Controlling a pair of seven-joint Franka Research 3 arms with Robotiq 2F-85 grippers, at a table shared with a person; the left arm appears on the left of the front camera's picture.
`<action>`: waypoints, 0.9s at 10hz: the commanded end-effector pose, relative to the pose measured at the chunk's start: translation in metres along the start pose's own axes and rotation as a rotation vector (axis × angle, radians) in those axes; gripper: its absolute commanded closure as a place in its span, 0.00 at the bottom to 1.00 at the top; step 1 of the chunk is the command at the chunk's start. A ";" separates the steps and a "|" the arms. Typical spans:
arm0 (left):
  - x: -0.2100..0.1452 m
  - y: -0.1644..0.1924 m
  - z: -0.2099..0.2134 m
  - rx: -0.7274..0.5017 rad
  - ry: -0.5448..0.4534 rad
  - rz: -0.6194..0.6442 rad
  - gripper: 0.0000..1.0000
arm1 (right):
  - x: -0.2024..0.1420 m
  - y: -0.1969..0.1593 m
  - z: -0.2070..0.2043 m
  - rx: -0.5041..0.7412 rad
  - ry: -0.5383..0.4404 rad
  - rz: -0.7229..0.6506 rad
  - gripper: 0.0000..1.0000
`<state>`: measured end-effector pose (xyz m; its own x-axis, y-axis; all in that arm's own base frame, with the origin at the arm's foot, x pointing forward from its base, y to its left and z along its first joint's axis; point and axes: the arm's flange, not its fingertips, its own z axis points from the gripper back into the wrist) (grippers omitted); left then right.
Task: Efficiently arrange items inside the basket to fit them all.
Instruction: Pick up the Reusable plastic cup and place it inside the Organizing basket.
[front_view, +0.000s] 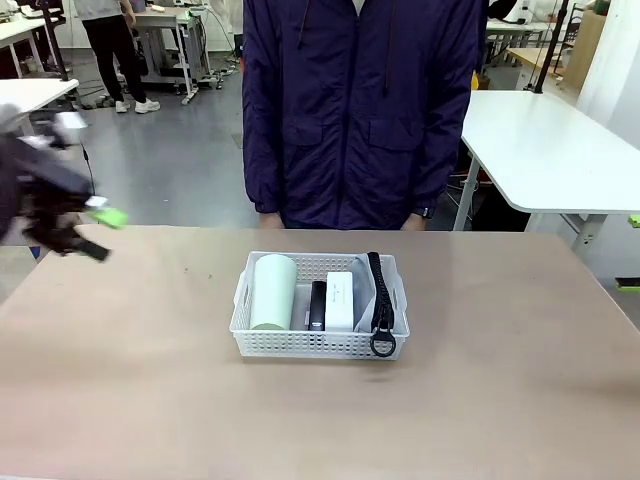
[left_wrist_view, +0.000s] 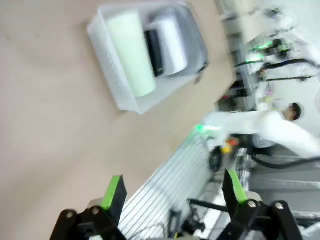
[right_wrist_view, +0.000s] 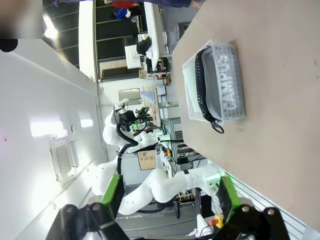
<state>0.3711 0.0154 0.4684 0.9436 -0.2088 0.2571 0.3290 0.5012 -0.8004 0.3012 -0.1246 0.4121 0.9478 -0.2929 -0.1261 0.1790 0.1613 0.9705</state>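
Note:
The white lattice basket (front_view: 300, 343) stands in the middle of the table. Inside it, from left to right, lie a pale green cup (front_view: 273, 292) on its side, a slim black device (front_view: 318, 303), a white box (front_view: 340, 298) and a grey pouch (front_view: 366, 300) with a black strap (front_view: 380, 290) and ring. My left gripper (front_view: 100, 232) hangs blurred at the far left, well away from the basket. In its wrist view the left gripper (left_wrist_view: 173, 189) is open and empty, with the basket (left_wrist_view: 107, 55) and cup (left_wrist_view: 131, 52) far ahead. My right gripper (right_wrist_view: 170, 194) is open and empty, and "CAMPUS" lettering (right_wrist_view: 227, 82) shows on the basket wall (right_wrist_view: 239, 75).
A person in a dark blue jacket (front_view: 360, 110) stands at the far edge, right behind the basket. A white table (front_view: 550, 150) stands at the back right. Bare tabletop (front_view: 500, 380) surrounds the basket on all sides.

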 end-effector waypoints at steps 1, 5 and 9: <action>-0.024 0.062 0.028 -0.384 -0.159 0.054 0.00 | -0.001 0.004 0.001 0.012 -0.003 -0.006 0.00; -0.067 0.091 0.054 -0.433 -0.267 0.106 0.00 | -0.001 0.004 0.001 0.012 -0.003 -0.006 0.00; -0.067 0.091 0.054 -0.433 -0.267 0.106 0.00 | -0.001 0.004 0.001 0.012 -0.003 -0.006 0.00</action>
<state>0.3449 0.1194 0.4083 0.9630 0.0710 0.2600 0.2527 0.0984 -0.9625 0.3012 -0.1250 0.4123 0.9475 -0.2938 -0.1258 0.1790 0.1618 0.9705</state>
